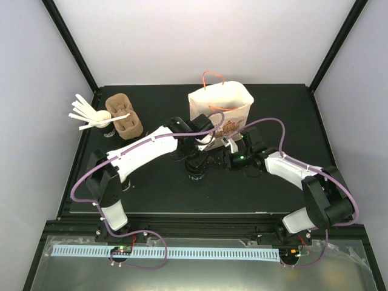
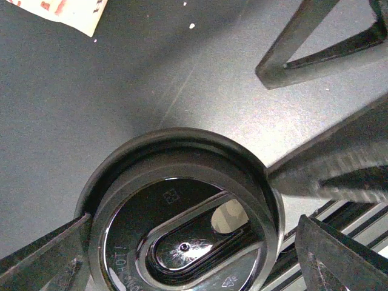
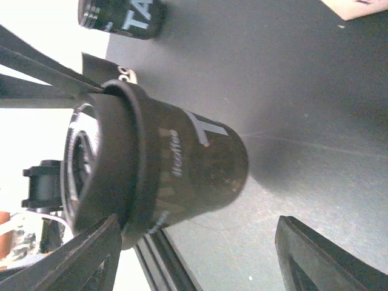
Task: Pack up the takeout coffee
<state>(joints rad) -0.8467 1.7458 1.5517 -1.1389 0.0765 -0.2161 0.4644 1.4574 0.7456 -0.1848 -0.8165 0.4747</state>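
Observation:
A takeout coffee cup (image 3: 182,157), black with white lettering and a black lid (image 2: 182,218), stands on the dark table between the two arms (image 1: 197,174). My left gripper (image 2: 193,242) hangs open just above its lid, one finger (image 2: 48,254) at the rim and the other (image 2: 339,254) clear of it. My right gripper (image 3: 199,242) is open beside the cup above the table, with nothing between its fingers (image 3: 327,254). A second lidded cup (image 3: 124,15) stands further back in the right wrist view. It is at the left in the top view.
A paper bag (image 1: 219,112) with orange handles stands open at the back centre. At the back left are brown pulp carriers (image 1: 124,118) and a lidless cup (image 1: 103,123) of white stirrers. The table's front edge (image 1: 200,209) runs just before the arm bases.

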